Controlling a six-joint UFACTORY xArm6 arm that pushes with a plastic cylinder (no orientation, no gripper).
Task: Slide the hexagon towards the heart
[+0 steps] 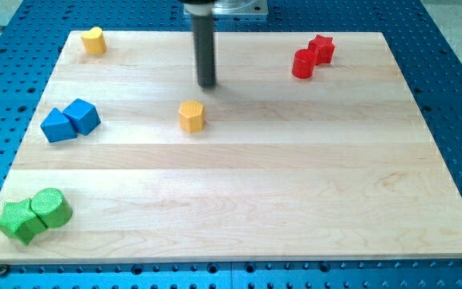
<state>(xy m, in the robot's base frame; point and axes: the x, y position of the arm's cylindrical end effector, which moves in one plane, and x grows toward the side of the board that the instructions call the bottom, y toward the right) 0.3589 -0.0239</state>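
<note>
A yellow hexagon block [191,116] sits on the wooden board left of the middle. A yellow heart block [94,40] sits near the board's top left corner. My tip [207,84] is at the end of the dark rod, just above and slightly right of the hexagon in the view, with a small gap between them. The heart is far to the view's left and above the hexagon.
Two blue blocks [70,121] touch each other at the left. A green star [18,221] and a green cylinder [52,207] sit at the bottom left. A red cylinder [303,64] and a red star [322,49] sit at the top right. The board [295,193] lies on a blue perforated table.
</note>
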